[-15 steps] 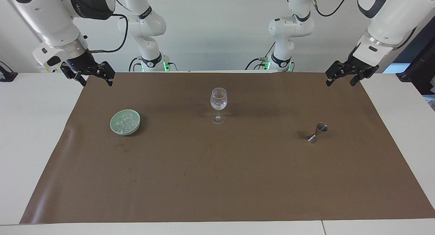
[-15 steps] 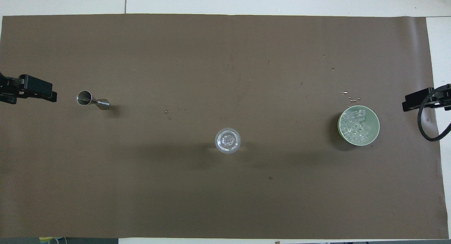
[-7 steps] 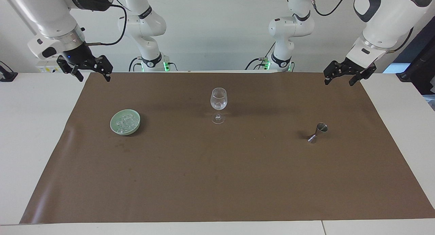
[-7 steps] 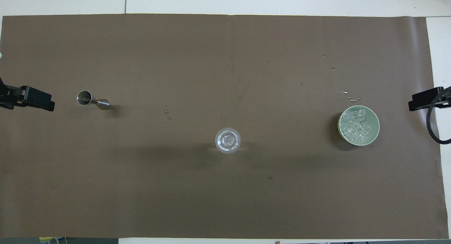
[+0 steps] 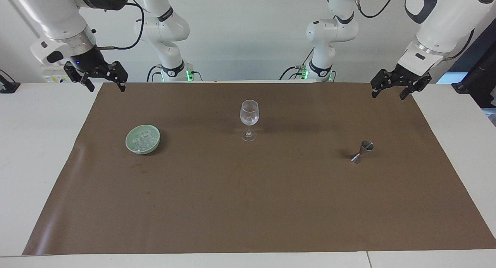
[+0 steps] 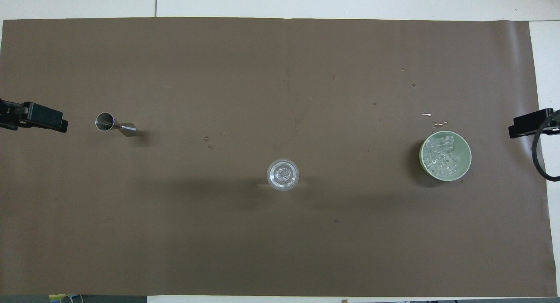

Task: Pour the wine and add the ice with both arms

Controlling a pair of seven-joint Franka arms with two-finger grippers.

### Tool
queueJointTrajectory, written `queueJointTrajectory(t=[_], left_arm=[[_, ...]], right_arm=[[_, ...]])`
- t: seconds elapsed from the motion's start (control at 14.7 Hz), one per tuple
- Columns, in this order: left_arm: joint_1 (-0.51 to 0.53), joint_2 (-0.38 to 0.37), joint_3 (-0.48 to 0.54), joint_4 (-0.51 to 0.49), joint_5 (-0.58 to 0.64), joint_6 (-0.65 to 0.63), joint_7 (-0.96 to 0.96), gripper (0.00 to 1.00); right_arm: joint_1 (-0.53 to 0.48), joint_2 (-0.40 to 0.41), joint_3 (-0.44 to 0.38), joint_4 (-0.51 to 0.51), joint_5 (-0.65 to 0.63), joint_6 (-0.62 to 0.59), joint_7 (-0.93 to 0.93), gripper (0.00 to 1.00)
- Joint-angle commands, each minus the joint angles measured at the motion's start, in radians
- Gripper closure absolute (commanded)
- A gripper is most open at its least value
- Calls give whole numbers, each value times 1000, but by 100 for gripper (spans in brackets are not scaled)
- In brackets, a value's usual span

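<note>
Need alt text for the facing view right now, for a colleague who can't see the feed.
An upright wine glass stands mid-table on a brown mat, between a green bowl of ice and a metal jigger. The open left gripper and right gripper hang empty above the mat's corners.

Table covering [image 5: 248, 206]: matt brown paper-like sheet, smooth, faintly creased at one end, over a plain white tabletop [image 5: 35, 144]. Wine glass [image 5: 248, 119]: clear glossy glass; jigger [image 5: 362, 151]: polished metal. Bowl [image 5: 143, 139]: glossy pale green glaze, holding clear glassy ice [image 5: 141, 138].
</note>
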Motion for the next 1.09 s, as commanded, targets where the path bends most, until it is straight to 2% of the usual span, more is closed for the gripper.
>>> queueJointTrajectory(t=[0.0,1.02], left_arm=[[0,-2,8,3,7,-10,22,0],[-3,-13,6,-18,35,-6,-13,0]], right_arm=[[-15,-9,11,1,7,-13,12,0],[-15,-9,11,1,6,-11,12,0]])
